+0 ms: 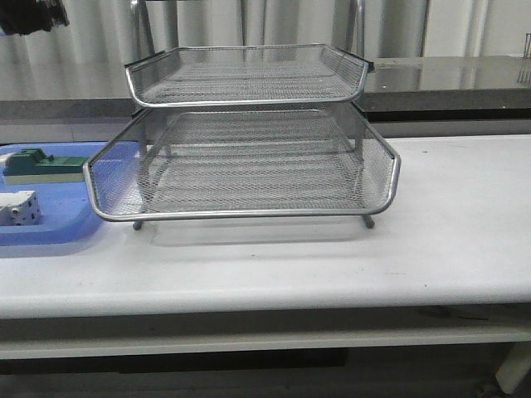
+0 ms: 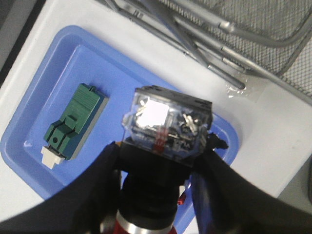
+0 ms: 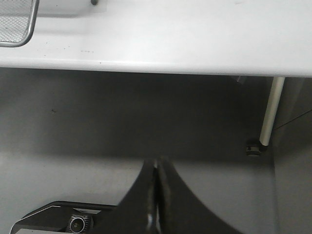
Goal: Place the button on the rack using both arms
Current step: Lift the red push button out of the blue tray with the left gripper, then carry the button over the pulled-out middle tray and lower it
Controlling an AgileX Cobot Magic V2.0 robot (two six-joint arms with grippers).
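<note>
Blue tray [image 2: 29, 146] below; button [image 2: 165, 131] clamped between left claw [image 2: 161, 170] fingers.

We see glossy black, curved, tapering fingers on our left gripper [image 2: 161, 185] and the same on our right gripper [image 3: 157, 195].

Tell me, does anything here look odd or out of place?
Nothing looks damaged or spilled. The only oddity is a scrap of clear plastic on the table beside the rack. The left end effector holds the button above the blue tray.
</note>
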